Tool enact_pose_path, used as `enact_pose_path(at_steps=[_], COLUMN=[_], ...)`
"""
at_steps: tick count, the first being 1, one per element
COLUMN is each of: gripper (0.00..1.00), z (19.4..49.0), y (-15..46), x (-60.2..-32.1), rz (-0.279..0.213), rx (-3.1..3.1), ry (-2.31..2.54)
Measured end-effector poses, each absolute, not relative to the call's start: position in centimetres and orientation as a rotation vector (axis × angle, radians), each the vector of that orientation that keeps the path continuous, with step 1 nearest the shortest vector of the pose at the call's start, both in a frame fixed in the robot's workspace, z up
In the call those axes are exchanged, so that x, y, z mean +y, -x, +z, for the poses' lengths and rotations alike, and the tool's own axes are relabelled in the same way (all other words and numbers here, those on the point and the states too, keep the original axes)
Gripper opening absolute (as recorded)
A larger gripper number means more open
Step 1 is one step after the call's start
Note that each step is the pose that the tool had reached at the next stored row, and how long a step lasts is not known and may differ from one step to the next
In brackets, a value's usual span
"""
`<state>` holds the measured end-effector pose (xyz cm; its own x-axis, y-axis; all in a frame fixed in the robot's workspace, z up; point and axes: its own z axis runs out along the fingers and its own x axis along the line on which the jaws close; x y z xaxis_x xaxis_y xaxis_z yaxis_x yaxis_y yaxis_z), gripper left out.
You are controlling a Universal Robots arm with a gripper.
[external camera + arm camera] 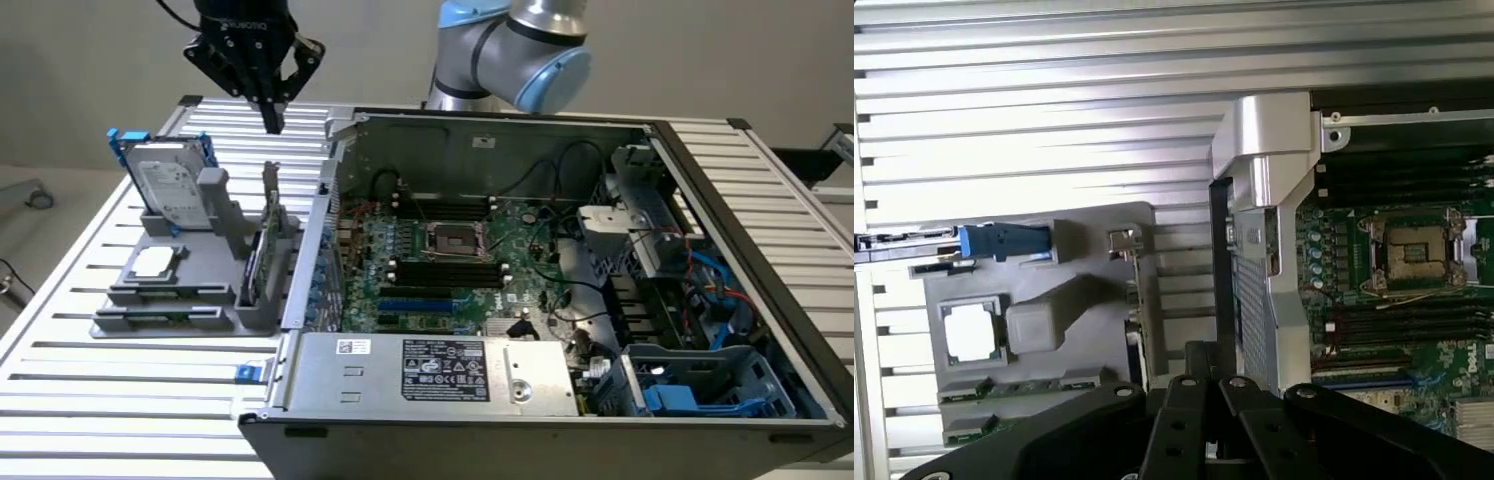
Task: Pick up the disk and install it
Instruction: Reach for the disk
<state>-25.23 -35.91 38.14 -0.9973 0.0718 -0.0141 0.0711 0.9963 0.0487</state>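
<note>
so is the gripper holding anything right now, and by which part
Nothing. The gripper is shut and empty, in the air clear of the disk, which stands on edge in its grey holder.

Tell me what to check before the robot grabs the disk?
1. Disk stands upright in the grey holder: ok.
2. Nothing lies on top of the disk: ok.
3. Gripper holds nothing: ok.
4. Gripper is open for a grab: not ok, it is shut.
5. Gripper is lined up over the disk: not ok, it hangs higher up and toward the exterior view's right of it, apart from it.
6. Computer case is open on top: ok. Whether the blue drive cage has a free slot: cannot tell.
</note>
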Motion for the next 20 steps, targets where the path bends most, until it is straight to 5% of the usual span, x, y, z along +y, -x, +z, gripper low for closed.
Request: enact_pose_path(at_steps=[20], gripper=[0.11], z=[37.4], y=[34.3], x=[-31.9], rz=[0.075], rx=[3.123], ry=[-0.112])
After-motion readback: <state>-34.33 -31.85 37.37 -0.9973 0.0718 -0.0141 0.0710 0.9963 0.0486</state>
